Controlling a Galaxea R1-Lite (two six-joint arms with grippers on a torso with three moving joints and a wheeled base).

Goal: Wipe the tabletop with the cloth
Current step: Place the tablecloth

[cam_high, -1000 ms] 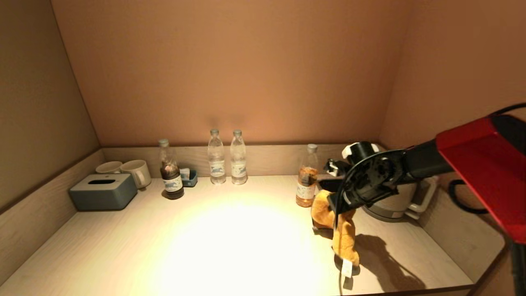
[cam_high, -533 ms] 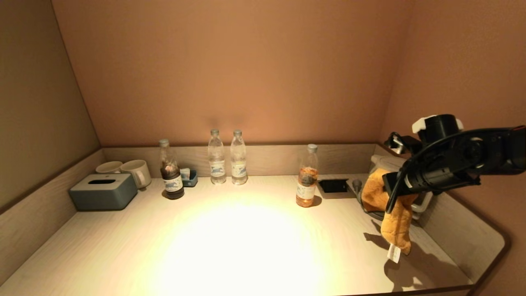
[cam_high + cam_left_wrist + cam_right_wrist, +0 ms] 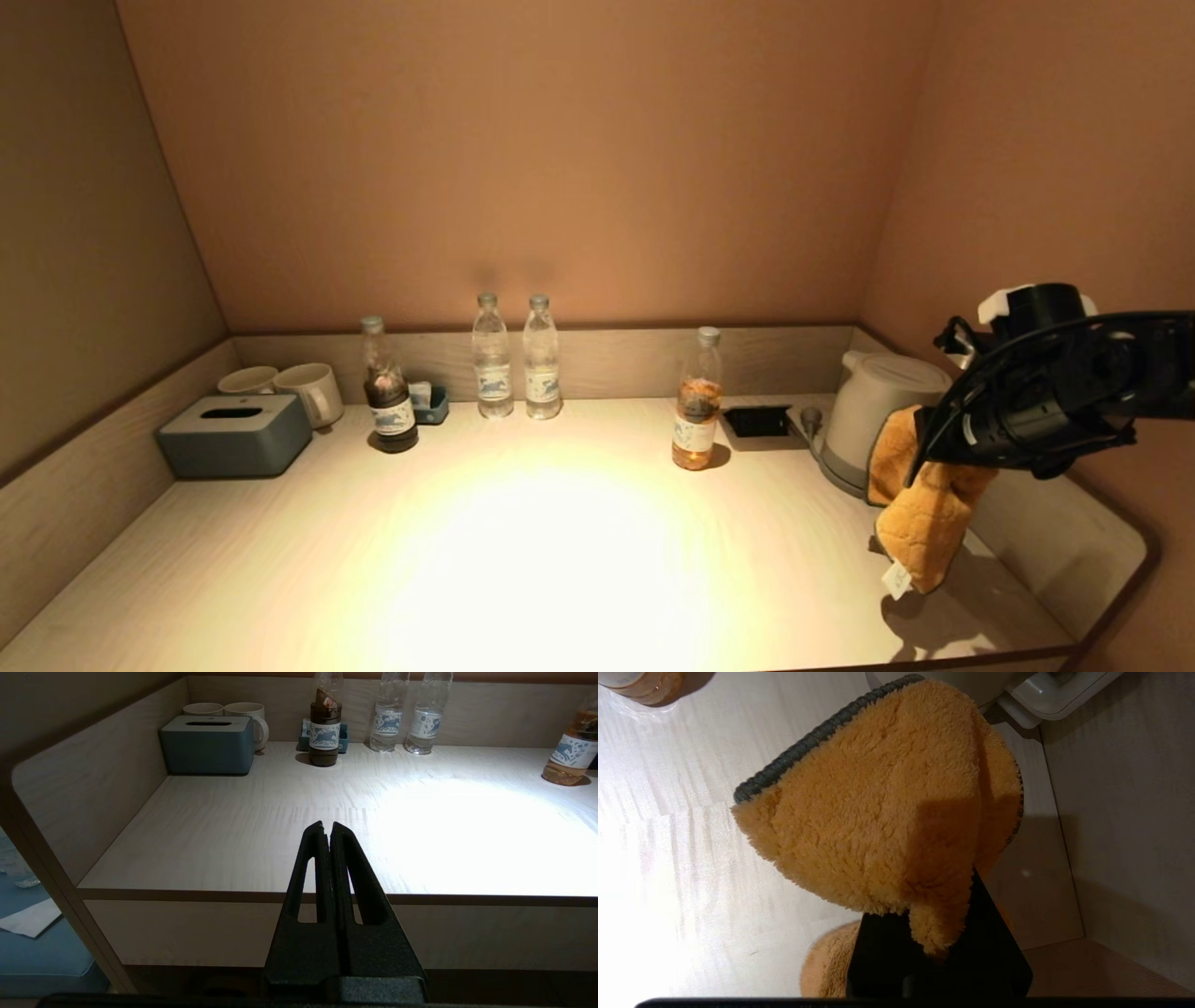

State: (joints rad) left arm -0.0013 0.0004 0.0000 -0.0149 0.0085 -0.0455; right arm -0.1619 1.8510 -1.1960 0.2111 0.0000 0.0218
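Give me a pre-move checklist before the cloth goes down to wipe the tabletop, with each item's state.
1. Cloth held by the right end effector: ok, it hangs from the clamp.
2. Cloth on the tabletop: not ok, it dangles above the right end.
3. Kettle clear of the cloth: not ok, the cloth hangs just in front of it; contact cannot tell.
4. Orange bottle upright and away from the cloth: ok.
5. Middle of the tabletop free for the wipe: ok, bottles, cups and tissue box sit along the back.
6. Left end effector out of the way: ok, shut, at the front edge.
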